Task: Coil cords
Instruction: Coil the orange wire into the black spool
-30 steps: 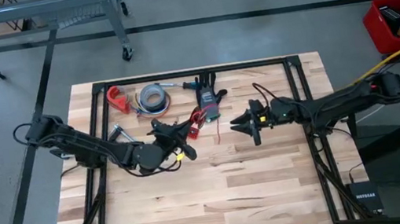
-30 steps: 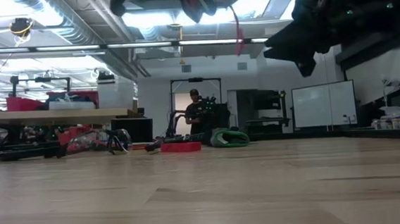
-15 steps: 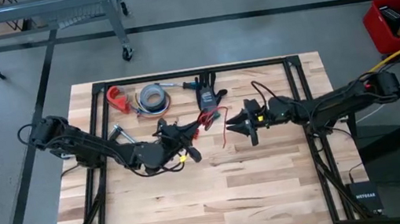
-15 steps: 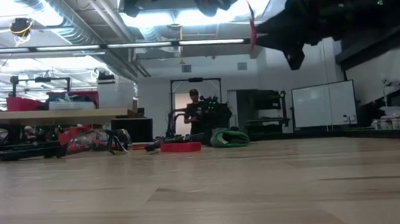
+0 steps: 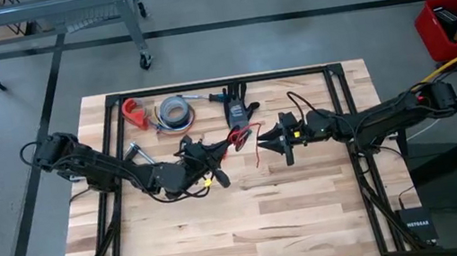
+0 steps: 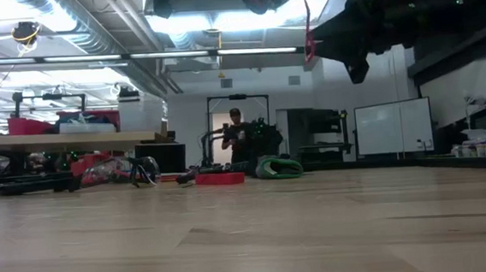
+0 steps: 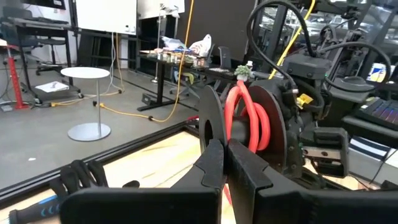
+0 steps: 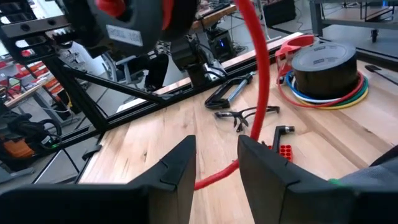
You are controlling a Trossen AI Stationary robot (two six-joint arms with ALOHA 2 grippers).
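The cords are a small bundle of red loops with one long red lead trailing off it. In the high view the bundle sits at mid-table, between the two arms. My left gripper is shut on the cords, well above the table. My right gripper is open, just to the bundle's right. The red lead runs between its two fingers; whether it touches them I cannot tell. In the low view the lead hangs down between both raised grippers. My left gripper is shut on the cords, and the red loops stand up just past its fingertips. The fingers themselves hide the exact place of contact. The bundle is lifted clear of the table, and the long lead hangs slack from it.
At the table's far side lie a red clamp, a grey tape roll ringed by coloured cable, a black glove and a blue-handled tool. A small red connector and black tools lie on the wood. A person stands far behind.
My right gripper has moved toward the table's left, closer to the cords, and the hanging red lead now runs between its fingers. My left gripper has stayed at the same height with the bundle and shifted slightly toward the right.
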